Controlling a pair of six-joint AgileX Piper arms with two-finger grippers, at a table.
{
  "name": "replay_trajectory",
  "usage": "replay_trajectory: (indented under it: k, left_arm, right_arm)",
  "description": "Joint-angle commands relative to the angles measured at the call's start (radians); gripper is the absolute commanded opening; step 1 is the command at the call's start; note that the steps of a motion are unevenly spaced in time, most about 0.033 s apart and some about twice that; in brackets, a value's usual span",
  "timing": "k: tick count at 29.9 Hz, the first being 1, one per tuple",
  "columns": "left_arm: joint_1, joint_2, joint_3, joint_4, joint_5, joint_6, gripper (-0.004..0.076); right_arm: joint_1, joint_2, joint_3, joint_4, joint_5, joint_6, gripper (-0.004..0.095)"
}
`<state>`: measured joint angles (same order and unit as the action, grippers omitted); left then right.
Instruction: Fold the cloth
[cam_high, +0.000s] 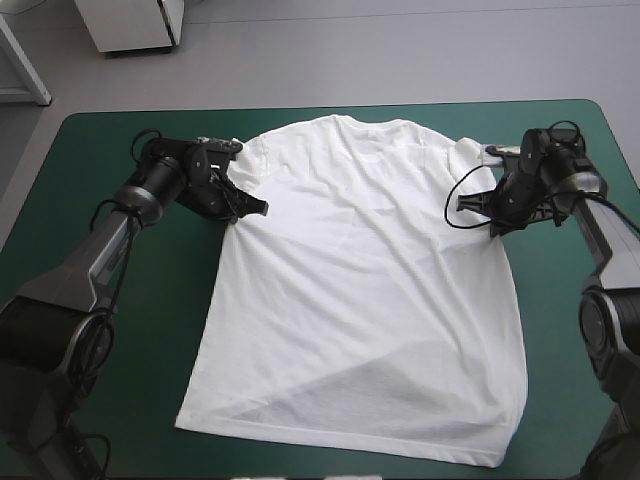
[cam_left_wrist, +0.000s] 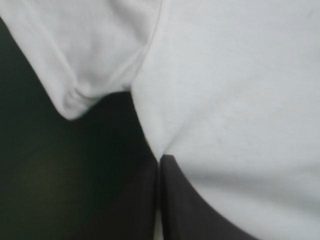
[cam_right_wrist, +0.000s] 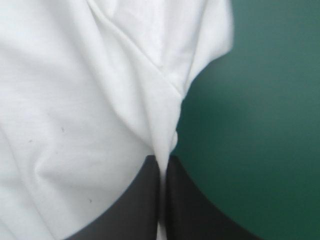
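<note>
The T-shirt (cam_high: 360, 300) lies spread flat on the teal-green cover (cam_high: 90, 330), its hem (cam_high: 340, 440) closest to the robot and well behind both pairs of fingers. Farther up, the left gripper (cam_left_wrist: 159, 161) has its black fingers pressed together on the shirt's side edge, right at the armpit, with a sliver of white between them. The right gripper (cam_right_wrist: 163, 161) is clamped the same way on the opposite armpit, and a pleat of cloth runs up out of its tips. Just ahead of and beside each set of tips lies a sleeve: the left sleeve (cam_left_wrist: 85, 60) is fairly smooth, while the right sleeve (cam_right_wrist: 205, 40) is creased and bunched. The collar (cam_high: 345, 122) lies beyond both, between them.

This looks like the start of the first fold. I would draw both grips slightly apart to take out the slack near the right fingers. Then raise them level and together, high enough that the shirt hangs from them. Keep the span taut as the cloth is carried, so the crease comes out straight and the sleeves do not tuck under
</note>
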<state>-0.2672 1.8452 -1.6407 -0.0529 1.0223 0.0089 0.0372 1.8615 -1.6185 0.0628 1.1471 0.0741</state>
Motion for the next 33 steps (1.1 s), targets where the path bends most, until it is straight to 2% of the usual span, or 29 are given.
replay_trajectory:
  k: [1,13,22,26,29,33]
  left_arm:
    - [0.001,-0.124,-0.085,-0.013,0.01,0.015,-0.0022]
    - [0.001,-0.347,-0.253,-0.013,0.044,0.028,-0.0022]
    - [0.001,-0.465,-0.353,-0.017,0.048,0.055,-0.0022]
    - [0.001,-0.472,-0.353,-0.011,0.012,0.055,-0.0022]
    - [0.001,-0.448,-0.353,-0.009,-0.064,0.058,-0.0022]
    - [0.001,-0.398,-0.353,-0.003,-0.245,0.063,-0.0022]
  right_arm:
    - [0.004,-0.141,-0.075,0.004,0.002,-0.013,-0.0017]
    - [0.004,-0.334,-0.398,0.099,0.102,-0.028,-0.0016]
    - [0.004,-0.469,-0.467,0.122,0.102,-0.033,-0.0016]
    - [0.004,-0.483,-0.467,0.124,0.102,-0.033,-0.0016]
    - [0.004,-0.462,-0.467,0.122,0.065,-0.033,-0.0016]
    - [0.004,-0.404,-0.467,0.117,-0.093,-0.035,-0.0016]
